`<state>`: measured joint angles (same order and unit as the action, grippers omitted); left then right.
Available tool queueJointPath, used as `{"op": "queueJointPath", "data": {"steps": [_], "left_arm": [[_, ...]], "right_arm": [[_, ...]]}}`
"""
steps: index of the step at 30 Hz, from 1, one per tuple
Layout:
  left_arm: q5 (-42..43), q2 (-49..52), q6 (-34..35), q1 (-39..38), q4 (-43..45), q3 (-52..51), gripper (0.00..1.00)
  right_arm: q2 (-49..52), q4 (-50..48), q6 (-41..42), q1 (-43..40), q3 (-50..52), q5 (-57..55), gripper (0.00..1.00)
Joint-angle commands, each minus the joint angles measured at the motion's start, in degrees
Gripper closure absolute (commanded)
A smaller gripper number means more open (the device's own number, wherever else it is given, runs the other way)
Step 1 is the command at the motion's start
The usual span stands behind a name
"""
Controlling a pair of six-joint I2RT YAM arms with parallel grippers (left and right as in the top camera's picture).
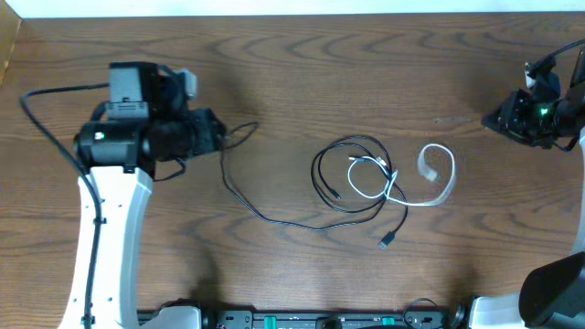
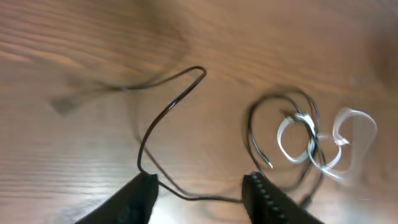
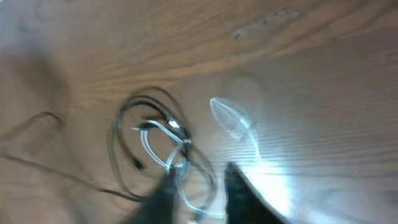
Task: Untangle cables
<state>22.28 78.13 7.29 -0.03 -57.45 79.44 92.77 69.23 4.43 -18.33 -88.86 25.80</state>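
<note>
The thin black cable (image 1: 316,174) lies on the wooden table (image 1: 366,64). One end is near my left gripper (image 1: 218,133); the cord runs down and right into loops at the table's middle, and its small plug (image 1: 386,240) lies below them. The white cable (image 1: 451,174) is looped through those black loops and curls out to the right. In the left wrist view my left gripper (image 2: 199,190) is open, and the black cable (image 2: 168,112) passes on the table between its fingers. My right gripper (image 1: 507,119) is far right and looks open in the blurred right wrist view (image 3: 202,193), to the right of the tangle (image 3: 177,146).
The left arm's white link (image 1: 110,238) stretches down to the table's front edge. Thick black robot cables hang at the left arm (image 1: 37,96) and the right arm (image 1: 548,64). A bar of fixtures (image 1: 320,320) runs along the front edge.
</note>
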Motion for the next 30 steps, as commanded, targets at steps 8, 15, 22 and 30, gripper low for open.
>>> {"op": "queueJointPath", "data": {"steps": [8,15,22,30], "left_arm": [[11.23,4.13,-7.91,-10.78,-1.40,1.05,0.46],[12.28,12.61,-5.68,-22.69,1.29,1.05,0.46],[12.26,17.75,-5.22,-32.22,7.78,1.05,0.46],[12.24,26.32,-1.29,-40.68,21.35,1.03,0.46]], "right_arm": [[0.04,1.27,1.11,0.72,-0.07,-4.04,0.30],[0.04,1.36,1.07,1.51,-0.04,-4.09,0.26],[0.04,1.38,1.07,1.55,-0.04,-4.07,0.25],[0.04,1.38,1.07,1.55,-0.04,-4.09,0.23]]}}
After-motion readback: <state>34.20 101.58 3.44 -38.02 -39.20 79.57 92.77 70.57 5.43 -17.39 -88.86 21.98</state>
